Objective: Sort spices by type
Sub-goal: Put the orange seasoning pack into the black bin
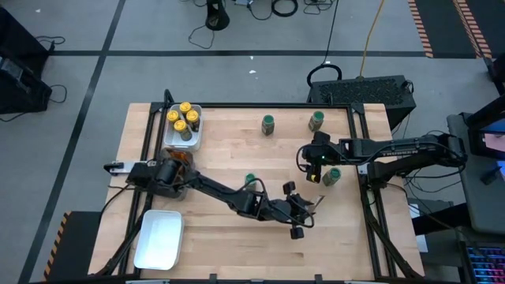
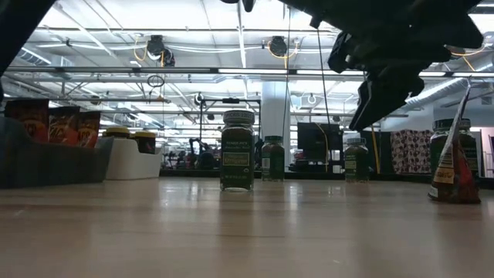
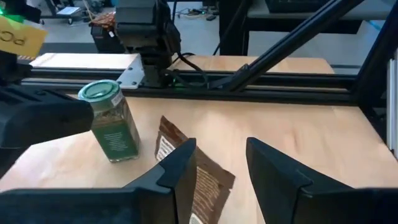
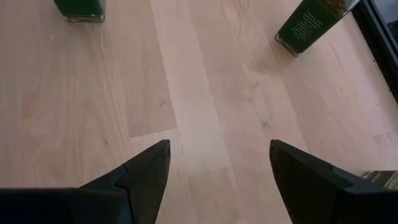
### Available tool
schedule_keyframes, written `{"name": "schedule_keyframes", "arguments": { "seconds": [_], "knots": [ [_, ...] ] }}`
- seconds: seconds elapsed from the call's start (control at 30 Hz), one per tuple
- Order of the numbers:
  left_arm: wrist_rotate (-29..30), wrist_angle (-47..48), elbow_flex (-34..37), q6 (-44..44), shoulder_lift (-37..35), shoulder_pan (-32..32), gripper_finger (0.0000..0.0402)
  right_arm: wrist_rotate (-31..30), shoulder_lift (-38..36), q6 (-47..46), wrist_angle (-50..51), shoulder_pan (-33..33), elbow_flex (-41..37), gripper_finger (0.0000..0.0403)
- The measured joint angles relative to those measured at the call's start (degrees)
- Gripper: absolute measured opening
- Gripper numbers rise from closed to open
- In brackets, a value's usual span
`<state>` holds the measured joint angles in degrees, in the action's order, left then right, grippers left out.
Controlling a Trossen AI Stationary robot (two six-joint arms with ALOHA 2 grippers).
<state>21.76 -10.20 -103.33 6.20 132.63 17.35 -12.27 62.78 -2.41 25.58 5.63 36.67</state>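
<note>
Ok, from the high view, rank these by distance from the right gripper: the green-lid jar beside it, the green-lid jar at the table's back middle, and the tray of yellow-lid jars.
Measured from the right gripper:
1. Green-lid jar beside it, just toward the table's right edge.
2. Green-lid jar at the back middle, farther toward the back and left.
3. Tray of yellow-lid jars, far off at the back left.

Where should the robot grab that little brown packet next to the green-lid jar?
Probably its upper half, pinched across the two flat faces. The brown packet stands tilted, thin and flat, so fingers squeeze it best from both faces. The left gripper faces it with open fingers, and coming in from that side should keep clear of the green-lid jar beside it.
</note>
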Motion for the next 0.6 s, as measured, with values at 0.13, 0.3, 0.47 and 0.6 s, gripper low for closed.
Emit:
{"name": "schedule_keyframes", "arguments": {
  "seconds": [0.13,0.3,0.47,0.6],
  "knots": [
    [-0.9,-2.2,0.0,0.4,1.5,0.0,0.0145,0.0,0.0,0.0,-0.1,0.0,0.0,0.0258],
    [-0.8,-2.9,0.0,1.0,3.0,0.0,0.0145,0.0,0.0,0.1,-0.5,0.0,0.0,0.0258],
    [1.5,-2.6,0.0,0.9,3.0,0.0,0.0145,0.0,0.0,0.1,-0.5,0.0,0.0,0.0258],
    [2.3,-2.6,0.0,0.9,3.0,0.0,0.0145,0.0,0.0,0.1,-0.5,0.0,0.0,0.0258]
  ]
}}
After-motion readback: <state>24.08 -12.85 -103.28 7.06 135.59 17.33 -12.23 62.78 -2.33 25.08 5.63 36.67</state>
